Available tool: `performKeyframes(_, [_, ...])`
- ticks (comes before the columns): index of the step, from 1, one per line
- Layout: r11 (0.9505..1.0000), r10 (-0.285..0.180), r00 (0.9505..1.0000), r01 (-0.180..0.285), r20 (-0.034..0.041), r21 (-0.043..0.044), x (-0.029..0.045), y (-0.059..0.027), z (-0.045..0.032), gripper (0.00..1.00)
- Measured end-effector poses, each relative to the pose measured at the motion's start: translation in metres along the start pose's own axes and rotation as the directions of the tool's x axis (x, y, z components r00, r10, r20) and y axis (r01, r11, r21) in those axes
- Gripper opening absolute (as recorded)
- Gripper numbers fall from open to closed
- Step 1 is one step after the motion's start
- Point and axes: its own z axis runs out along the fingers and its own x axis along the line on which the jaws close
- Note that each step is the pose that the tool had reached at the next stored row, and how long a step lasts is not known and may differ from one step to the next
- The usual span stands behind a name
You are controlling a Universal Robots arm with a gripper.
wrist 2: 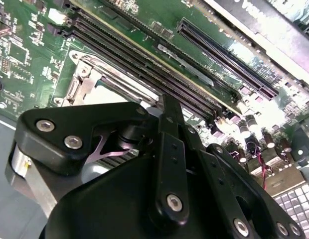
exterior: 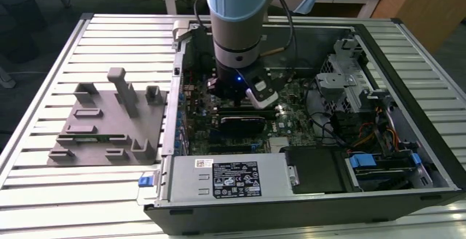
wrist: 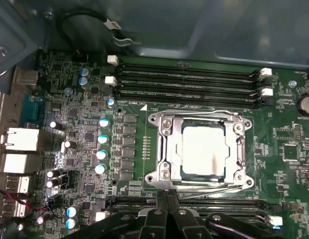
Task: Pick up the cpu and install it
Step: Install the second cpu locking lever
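Note:
The cpu (wrist: 204, 151), a pale square lid with a thin dark rim, lies flat inside the metal-framed socket (wrist: 164, 149) on the green motherboard (wrist: 289, 129). In the first wrist view my gripper (wrist: 167, 197) sits just off the socket's edge. Its fingertips are together with nothing between them and are not touching the chip. The second wrist view looks past the black gripper linkage (wrist 2: 167, 149) to the socket frame (wrist 2: 82, 74). In the exterior view the arm reaches down into the open computer case, with the gripper (exterior: 233, 94) low over the board.
Rows of black memory slots (wrist: 187, 82) run beside the socket. A black card (exterior: 244, 123) and loose cables (exterior: 331, 127) lie inside the case (exterior: 407, 59). A grey tray (exterior: 109, 124) with upright holders stands on the slatted table at the exterior view's left.

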Motion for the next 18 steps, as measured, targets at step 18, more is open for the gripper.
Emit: performKeyframes(18, [0.9982,0.005,1.0,-0.004,0.0012,-0.0593,0.0125,-0.0038,0.0122,0.11])
